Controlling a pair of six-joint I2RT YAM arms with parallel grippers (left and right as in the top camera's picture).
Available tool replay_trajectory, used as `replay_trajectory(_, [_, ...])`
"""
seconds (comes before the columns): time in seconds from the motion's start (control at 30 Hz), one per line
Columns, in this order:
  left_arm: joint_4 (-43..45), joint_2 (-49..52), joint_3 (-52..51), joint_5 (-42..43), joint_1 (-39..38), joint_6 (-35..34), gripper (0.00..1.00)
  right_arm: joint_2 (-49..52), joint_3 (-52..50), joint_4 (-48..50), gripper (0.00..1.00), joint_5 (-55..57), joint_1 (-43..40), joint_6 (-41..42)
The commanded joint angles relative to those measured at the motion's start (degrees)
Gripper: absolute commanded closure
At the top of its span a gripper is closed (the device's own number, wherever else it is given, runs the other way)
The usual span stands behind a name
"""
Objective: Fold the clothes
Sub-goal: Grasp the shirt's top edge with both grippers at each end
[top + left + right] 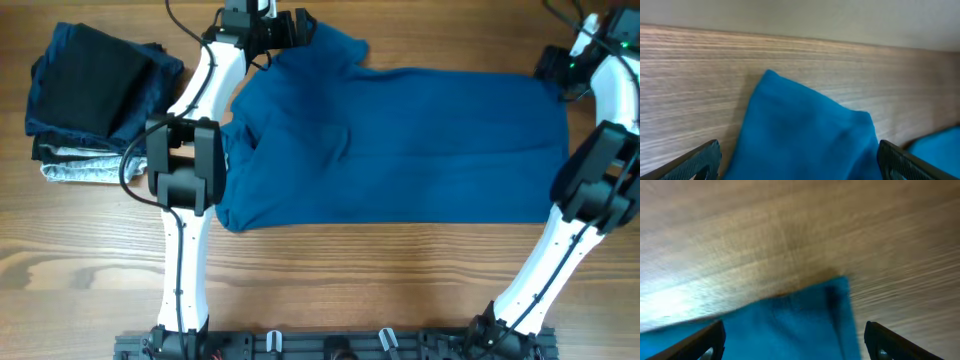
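Progress: early. Blue polo shirt [400,140] spread flat along worktop [350,290] far edge, near side folded over. Left gripper [800,162] gaping over sleeve [805,125], right gripper [795,342] gaping over hem corner [835,295]; nothing held. Other folds judged outstanding.

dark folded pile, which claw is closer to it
Left. The left claw is at the shirt sleeve nearer the pile; the right claw is at the shirt's far end.

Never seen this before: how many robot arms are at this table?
2: the left arm stretches over the blue shirt's left end, the right arm stands beside its right end. No more in view.
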Motion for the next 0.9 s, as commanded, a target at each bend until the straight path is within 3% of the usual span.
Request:
replay_trajectory(0.0, [-0.2,0.7,0.2,1.7,-0.7,1.4,0.0,2.2,0.5,0.3,0.09,0.2,1.0,-1.8])
replay_trajectory(0.13, [-0.4,1.5,0.1,1.7,-0.9,2.0,0.01,2.7,0.2,0.8,0.04,2.2,1.2,-3.4])
replay_trajectory(0.2, [-0.3,1.5,0.1,1.7,-1.0,6.1,0.02,2.7,0.2,1.6,0.03,3.8,1.2,-3.7])
replay_trajectory(0.4, [-0.5,1.5,0.1,-0.5,-1.8,20.8,0.16,3.6,0.1,0.6,0.01,3.1,1.2,-4.7])
replay_trajectory(0.53, [0.7,1.9,0.1,-8.6,-4.1,31.1,0.13,5.0,0.1,0.5,0.01,3.1,1.2,-4.7])
replay_trajectory(0.63, [3.6,2.7,0.1,-14.1,-4.7,31.3,0.11,5.3,0.1,0.5,0.0,3.1,1.2,-4.7])
replay_trajectory(0.87, [4.5,7.8,0.1,-17.5,-3.6,30.6,0.12,5.3,0.1,-0.8,0.01,3.1,1.2,-4.7])
